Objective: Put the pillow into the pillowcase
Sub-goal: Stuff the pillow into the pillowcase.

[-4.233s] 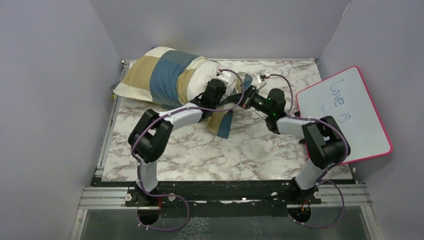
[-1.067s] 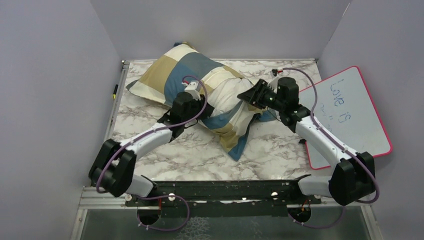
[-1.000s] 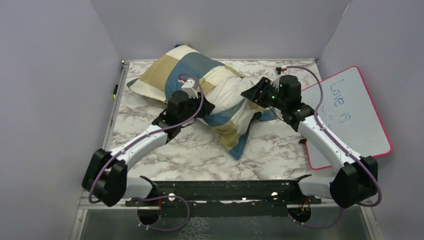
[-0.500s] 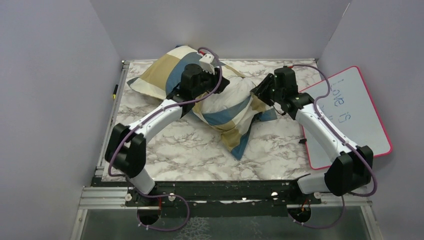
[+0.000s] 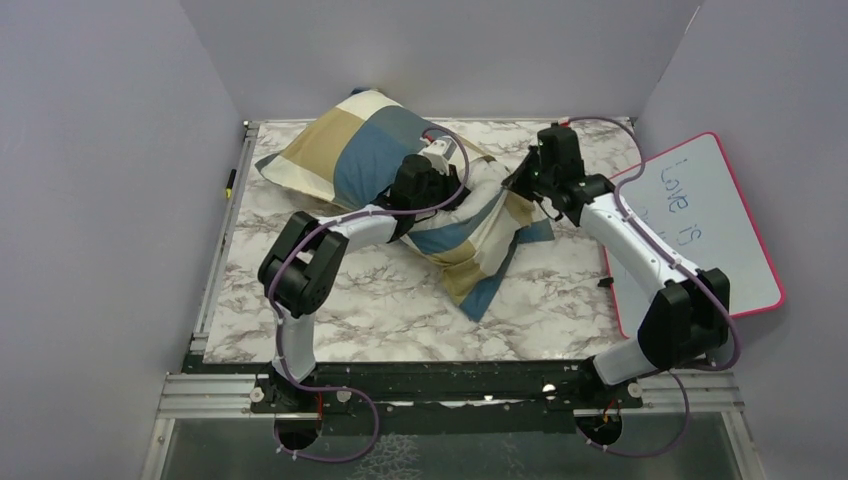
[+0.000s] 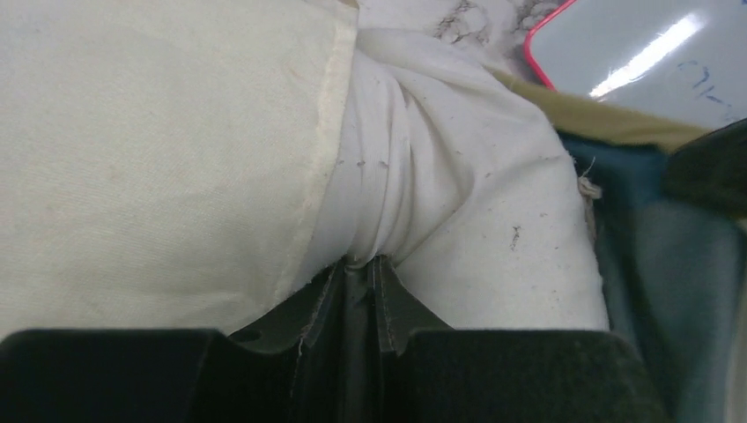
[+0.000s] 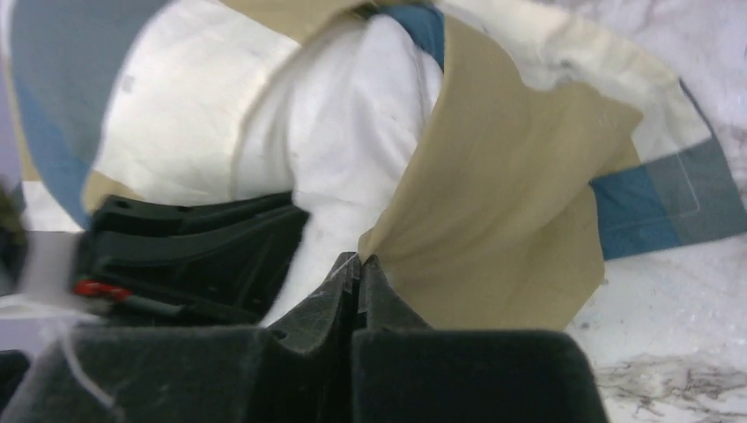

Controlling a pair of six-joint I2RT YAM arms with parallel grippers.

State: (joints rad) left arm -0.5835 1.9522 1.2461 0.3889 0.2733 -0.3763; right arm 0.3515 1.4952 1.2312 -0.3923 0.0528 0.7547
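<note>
Pillow [image 6: 458, 220]: matt off-white woven cloth, linty. Pillowcase [image 5: 370, 140]: thin soft cloth. Table [image 5: 380, 310]: glossy marble-look. Whiteboard [image 5: 700, 230]: smooth, glossy.

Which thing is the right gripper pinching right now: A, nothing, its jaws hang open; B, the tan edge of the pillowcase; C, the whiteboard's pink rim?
B: in the right wrist view the right gripper is pinched shut on the tan edge of the pillowcase.
</note>
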